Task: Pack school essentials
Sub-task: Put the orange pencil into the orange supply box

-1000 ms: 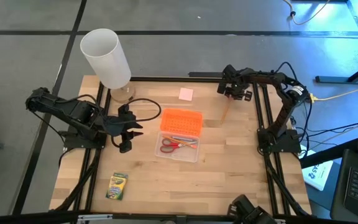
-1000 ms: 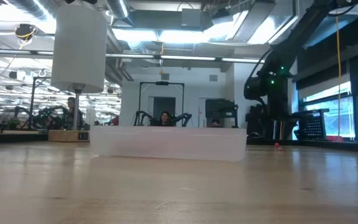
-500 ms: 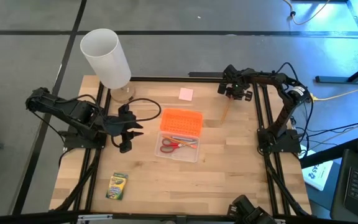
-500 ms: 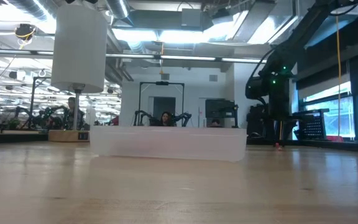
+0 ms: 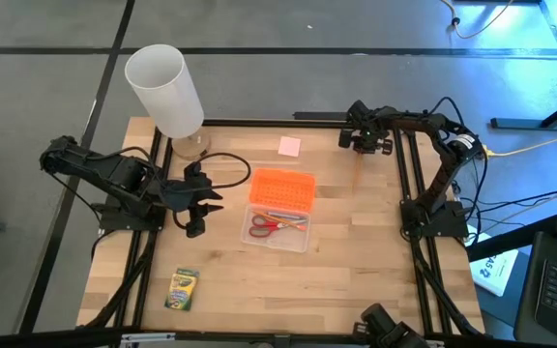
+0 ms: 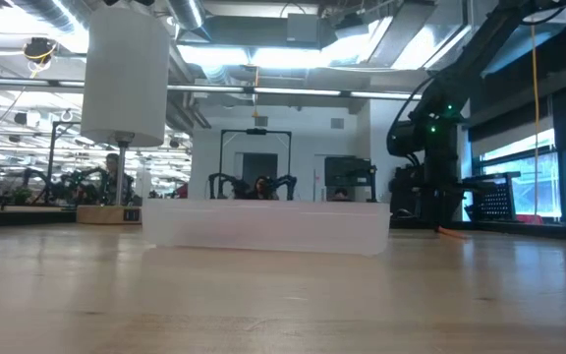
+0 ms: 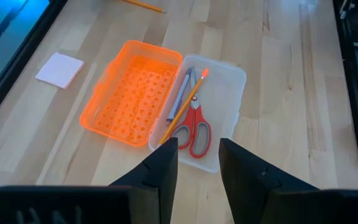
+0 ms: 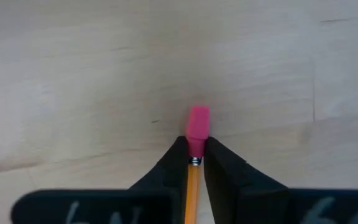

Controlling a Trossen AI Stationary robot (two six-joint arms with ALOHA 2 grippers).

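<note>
A yellow pencil (image 5: 357, 172) with a pink eraser tip lies on the table at the far right. My right gripper (image 5: 366, 145) points down over its far end and is shut on it. The clear box (image 5: 278, 228) mid-table holds red-handled scissors (image 7: 193, 127), an orange pencil and a grey pen. Its orange lid (image 5: 281, 188) lies open on the far side. My left gripper (image 5: 201, 203) hovers left of the box, open and empty. A pink sticky-note pad (image 5: 289, 146) lies at the far middle. The crayon box (image 5: 183, 288) lies flat at the near left. My right gripper pinches the pencil between its two fingers just behind the metal band (image 8: 194, 163), at the eraser end. The pink eraser tip (image 8: 197, 124) sticks out past the fingertips. The fingers come from above, pointing down. The pencil's shaft lies on the table toward the near edge.
A tall white cylinder (image 5: 165, 92) stands on a base at the far left corner, with a black cable (image 5: 222, 166) looping beside it. Bare wood lies between the box and the right arm's base (image 5: 433, 217).
My right gripper has shut on the pencil's eraser end and rolled slightly at the wrist. The pencil has turned on the table: its free end has swung from slanting toward the box to pointing nearly straight at the near edge.
</note>
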